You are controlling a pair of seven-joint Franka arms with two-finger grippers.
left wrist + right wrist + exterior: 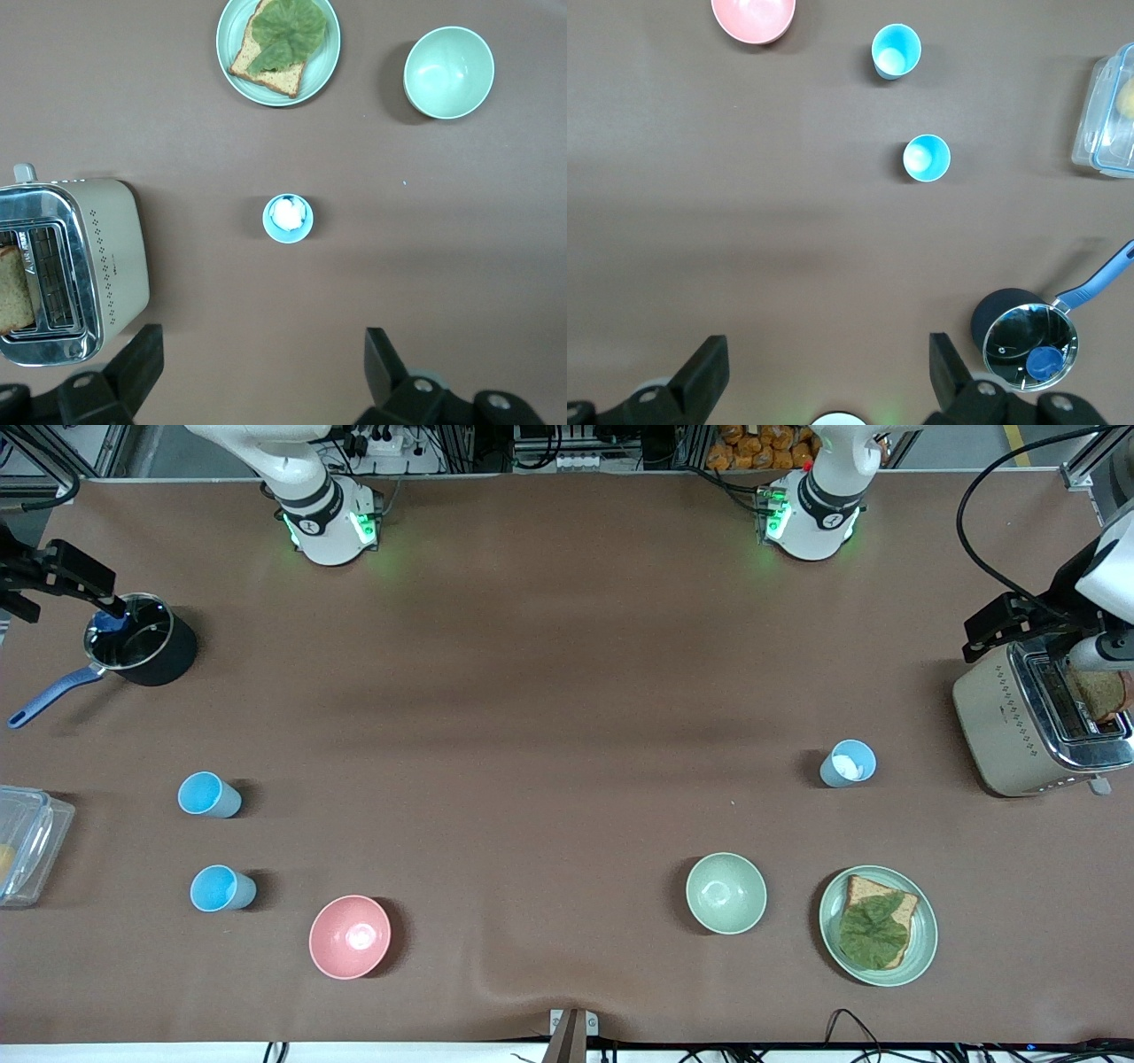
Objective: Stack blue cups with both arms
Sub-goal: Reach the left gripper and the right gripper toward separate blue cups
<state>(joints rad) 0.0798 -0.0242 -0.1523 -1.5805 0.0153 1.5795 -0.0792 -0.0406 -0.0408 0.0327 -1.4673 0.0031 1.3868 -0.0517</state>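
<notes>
Three light-blue cups stand upright on the brown table. Two are toward the right arm's end: one (209,794) (926,158), and one nearer the front camera (221,888) (896,50). The third, paler cup (848,763) (288,218) stands toward the left arm's end and has something white inside. My left gripper (1005,627) (263,363) is open and empty, high up beside the toaster. My right gripper (62,584) (824,363) is open and empty, high up beside the saucepan.
A pink bowl (350,936) sits beside the nearer cup. A pale green bowl (726,893), a plate (921,948) with bread and a leaf, and a toaster (992,726) holding bread are toward the left arm's end. A lidded black saucepan (142,642) and a clear container (22,841) are toward the right arm's end.
</notes>
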